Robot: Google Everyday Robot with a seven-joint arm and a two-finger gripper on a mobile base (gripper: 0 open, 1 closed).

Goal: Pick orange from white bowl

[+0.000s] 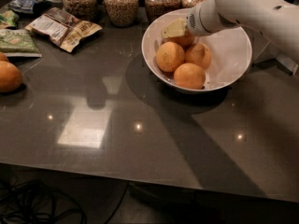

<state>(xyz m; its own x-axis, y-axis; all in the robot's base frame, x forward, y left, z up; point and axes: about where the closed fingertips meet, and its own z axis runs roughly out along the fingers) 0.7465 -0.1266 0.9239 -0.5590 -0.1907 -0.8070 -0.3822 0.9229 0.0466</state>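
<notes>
The white bowl (233, 55) stands at the back right of the dark table and holds several oranges. Three lie in plain sight: a left orange (170, 56), a right one (198, 55) and a front one (189, 75). A fourth orange (186, 40) lies at the back of the bowl, partly hidden. My gripper (174, 29), pale yellow at the end of the white arm (243, 8), reaches in from the right over the bowl's back left rim. It sits right on top of that back orange.
Glass jars of grain (120, 3) line the table's back edge behind the bowl. Snack packets (63, 27) lie at the back left. A loose orange (8, 76) sits at the left edge. The table's front edge (140, 178) runs across the bottom, with cables below.
</notes>
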